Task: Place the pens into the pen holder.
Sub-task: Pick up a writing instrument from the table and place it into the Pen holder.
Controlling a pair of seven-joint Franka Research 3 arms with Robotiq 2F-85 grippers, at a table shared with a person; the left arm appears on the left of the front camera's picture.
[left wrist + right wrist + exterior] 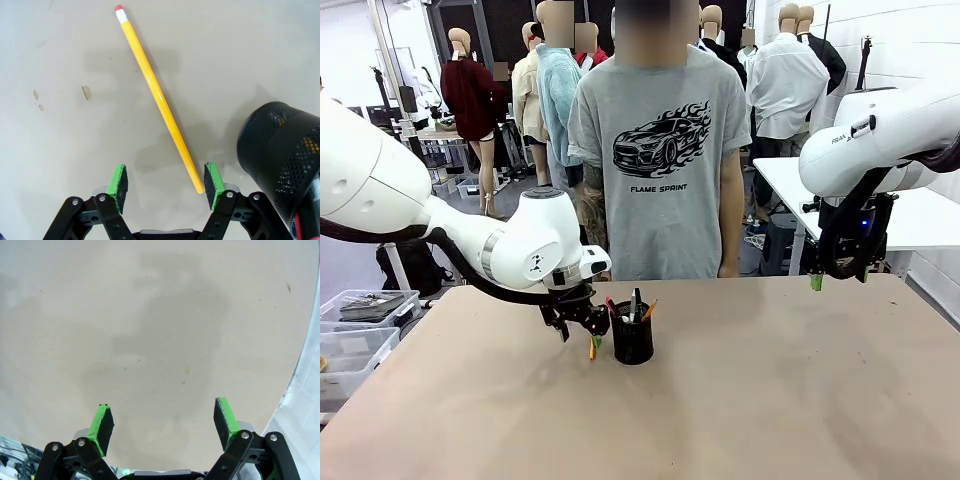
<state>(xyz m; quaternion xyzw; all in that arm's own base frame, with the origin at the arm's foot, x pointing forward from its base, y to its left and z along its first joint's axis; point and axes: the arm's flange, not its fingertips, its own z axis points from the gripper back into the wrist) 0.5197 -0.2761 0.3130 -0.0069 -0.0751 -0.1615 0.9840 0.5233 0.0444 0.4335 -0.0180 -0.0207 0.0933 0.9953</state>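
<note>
The left gripper (165, 182) is hanging open over the yellow pencil (155, 92), which is lying on the table (60, 150). The pencil's near end is sitting between the green pads, ungripped. The black mesh pen holder (282, 150) is standing just beside it. The right gripper (162, 422) is hovering open above bare tabletop near an edge.

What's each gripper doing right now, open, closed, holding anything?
Left gripper: open, not gripping; the yellow pencil has its tip between the pads.
Right gripper: open, holding nothing.
</note>
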